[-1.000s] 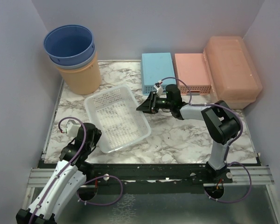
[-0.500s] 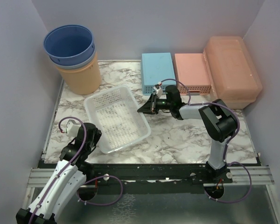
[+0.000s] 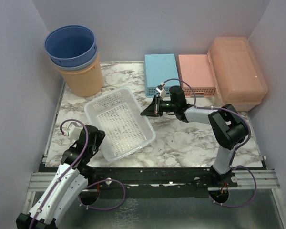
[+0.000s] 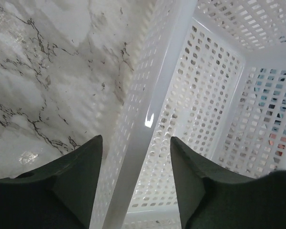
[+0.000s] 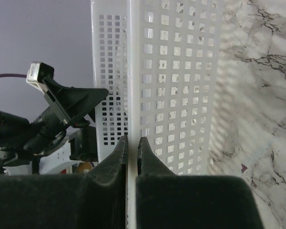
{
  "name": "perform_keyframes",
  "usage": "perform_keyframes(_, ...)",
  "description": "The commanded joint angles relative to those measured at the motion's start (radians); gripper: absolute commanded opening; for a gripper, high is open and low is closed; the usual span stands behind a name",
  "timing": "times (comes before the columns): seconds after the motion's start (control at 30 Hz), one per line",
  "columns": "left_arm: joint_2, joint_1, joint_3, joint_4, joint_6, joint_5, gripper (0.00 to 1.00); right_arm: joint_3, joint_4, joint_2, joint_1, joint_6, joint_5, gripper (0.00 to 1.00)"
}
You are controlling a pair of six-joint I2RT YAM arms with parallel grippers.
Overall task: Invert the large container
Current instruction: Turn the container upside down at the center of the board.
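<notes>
- One overhead view: we see the large container (image 3: 238, 71) at the far right, by the wall and close beside the right arm's elbow. The right gripper (image 3: 145, 112) meets a white perforated basket (image 3: 119, 124); its fingertips are too small to judge.
- Left wrist: the left gripper (image 4: 136, 139) straddles the basket's rim, fingers spread.
- Right wrist: fingers pinch the rim; the basket is cut off.

Top view: the right gripper (image 3: 148, 110) has fingertips too small to separate at the rim of the white basket (image 3: 119, 121). The left gripper (image 3: 96, 139) finger gap is unreadable. Left wrist view: the basket runs off the top and right edges. Right wrist view: the basket rim disappears between the fingers (image 5: 118, 152), and the basket floor is unseen.
</notes>
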Motion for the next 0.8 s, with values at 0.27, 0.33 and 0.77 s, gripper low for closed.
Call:
perform_keyframes(0.27, -0.052, -0.001, 0.097, -0.039, 0.080, -0.053, 0.79, 0.099, -0.395, -0.199, 0.010, -0.306, 0.115, 0.01)
perform_keyframes(0.33, -0.069, -0.001, 0.116, -0.053, 0.091, -0.069, 0.82, 0.109, -0.449, -0.234, 0.010, -0.351, 0.163, 0.01)
perform_keyframes(0.77, -0.087, -0.001, 0.296, -0.101, 0.273, -0.174, 0.89, 0.179, -0.769, -0.429, 0.010, -0.639, 0.365, 0.01)
